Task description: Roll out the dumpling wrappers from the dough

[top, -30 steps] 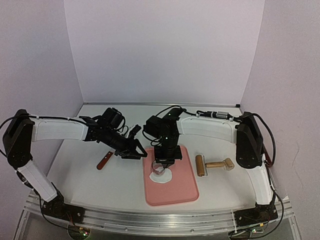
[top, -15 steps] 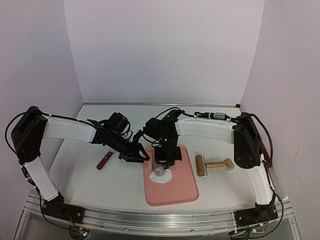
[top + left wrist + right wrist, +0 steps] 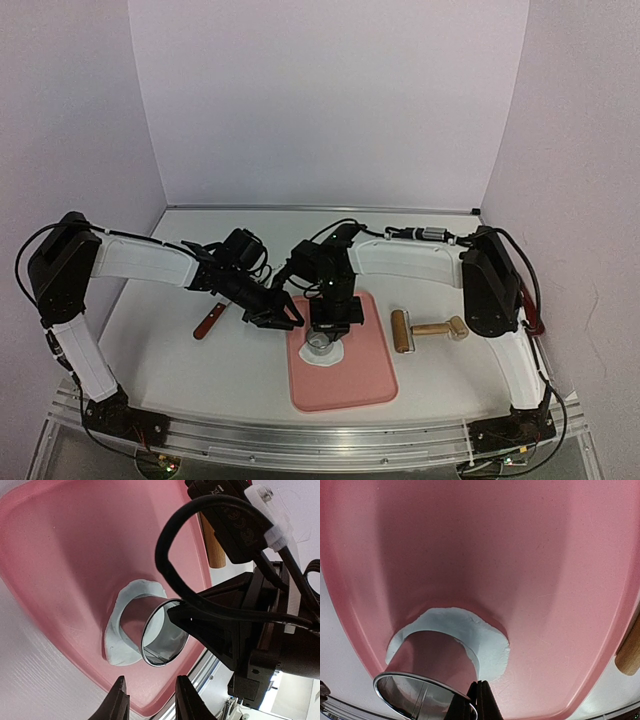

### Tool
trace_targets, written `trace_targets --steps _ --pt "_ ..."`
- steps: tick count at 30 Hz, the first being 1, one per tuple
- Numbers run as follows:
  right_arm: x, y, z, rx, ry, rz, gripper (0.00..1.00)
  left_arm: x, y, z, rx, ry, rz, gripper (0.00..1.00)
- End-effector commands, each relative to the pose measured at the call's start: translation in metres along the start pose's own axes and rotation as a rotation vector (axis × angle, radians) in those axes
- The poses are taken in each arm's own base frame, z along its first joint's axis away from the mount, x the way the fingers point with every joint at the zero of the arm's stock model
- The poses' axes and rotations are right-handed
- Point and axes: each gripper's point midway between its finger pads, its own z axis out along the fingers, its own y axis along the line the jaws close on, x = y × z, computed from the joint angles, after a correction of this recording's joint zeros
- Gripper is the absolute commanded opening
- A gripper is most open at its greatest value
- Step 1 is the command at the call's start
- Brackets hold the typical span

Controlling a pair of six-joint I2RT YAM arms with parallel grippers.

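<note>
Ring held on the dough

The dough (image 3: 487, 640) is thin. It lies on the pink mat (image 3: 360, 385), near the mat's left edge. The right hand (image 3: 478, 697) is pinched tight on the ring (image 3: 405, 692). The left hand (image 3: 150, 700) is a little apart and holds nothing. The dough looks soft and easy to tear, so lift it by its edge.

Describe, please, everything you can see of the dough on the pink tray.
The dough is one thin, soft-looking white sheet with a ragged outline, lying flat on the pink tray, toward its left side. No hole can be seen in it. The metal ring cutter, pinched by the right gripper, stands on the dough.
</note>
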Motion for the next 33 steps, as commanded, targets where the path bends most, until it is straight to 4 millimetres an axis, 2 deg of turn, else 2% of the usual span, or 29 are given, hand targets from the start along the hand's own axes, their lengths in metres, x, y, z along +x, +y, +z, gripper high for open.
trace_targets --steps 1,23,33 --pt "0.000 -0.004 0.010 0.022 0.018 -0.003 0.00 -0.016 -0.019 -0.002 0.037 -0.038 0.039 0.29" --pt "0.013 -0.012 0.033 0.053 0.094 -0.003 0.00 -0.007 -0.014 0.008 0.026 -0.015 0.029 0.28" --pt "0.016 -0.016 0.038 0.067 0.104 0.003 0.00 0.003 -0.017 0.016 0.079 0.026 0.036 0.34"
